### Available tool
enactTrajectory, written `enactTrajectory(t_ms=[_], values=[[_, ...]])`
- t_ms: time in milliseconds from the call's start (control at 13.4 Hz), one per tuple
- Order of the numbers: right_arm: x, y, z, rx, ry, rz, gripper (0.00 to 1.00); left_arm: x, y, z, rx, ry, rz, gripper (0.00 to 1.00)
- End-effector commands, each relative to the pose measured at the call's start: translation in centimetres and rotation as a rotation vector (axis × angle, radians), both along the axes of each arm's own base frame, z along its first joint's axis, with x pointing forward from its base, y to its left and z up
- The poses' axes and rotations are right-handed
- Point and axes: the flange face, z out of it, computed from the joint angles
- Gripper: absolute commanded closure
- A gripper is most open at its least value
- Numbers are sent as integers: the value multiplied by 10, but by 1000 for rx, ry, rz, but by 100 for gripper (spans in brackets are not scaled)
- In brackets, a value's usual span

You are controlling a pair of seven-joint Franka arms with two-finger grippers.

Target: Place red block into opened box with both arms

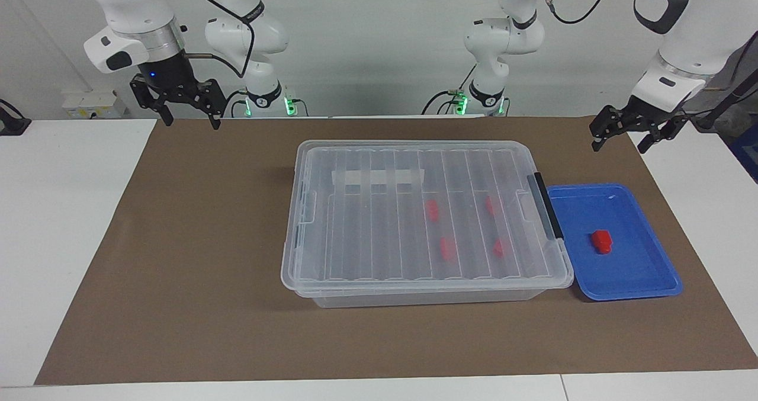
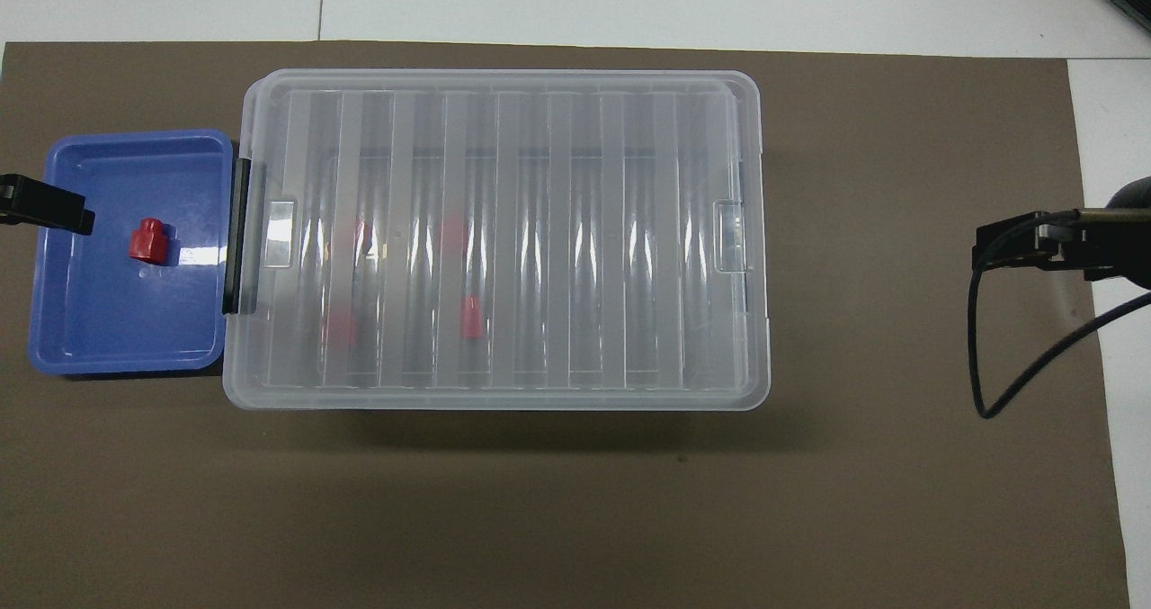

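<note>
One small red block (image 1: 602,241) (image 2: 147,239) lies in a shallow blue tray (image 1: 651,270) (image 2: 117,330). The tray sits against the latch end of the clear box (image 1: 414,281) (image 2: 495,83). The box's ribbed lid lies flat on it, with the black latch (image 1: 548,205) (image 2: 237,236) at the tray's end. Several more red blocks (image 1: 432,210) (image 2: 470,318) show through the lid. My left gripper (image 1: 619,145) (image 2: 45,213) hangs open and empty in the air over the mat's edge by the tray. My right gripper (image 1: 192,121) (image 2: 1016,247) hangs open and empty over the mat at the right arm's end.
A brown mat (image 1: 177,241) (image 2: 899,456) covers the white table (image 1: 59,211) under the box and tray. A whitish strip (image 1: 379,177) shows through the lid. A black cable (image 2: 1016,366) loops from the right gripper.
</note>
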Motion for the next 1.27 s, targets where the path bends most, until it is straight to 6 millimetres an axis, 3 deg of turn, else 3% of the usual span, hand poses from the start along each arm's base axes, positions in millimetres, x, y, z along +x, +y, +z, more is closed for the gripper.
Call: enactTrajectory(t_ms=[0,524,972,1197], values=[[2,-1,0,16,-6,13,0,-8,0,3,-14,-4,12,0],[2,3,-10,16,4,-2,0,-8,0,3,-14,-4,12,0],[15,53,-47,27,-67,5,1,-8,0,3,-14,-4,12,0],[22,96,-70,46,-95,-12,1,-8,0,3,-14,-4,12,0]])
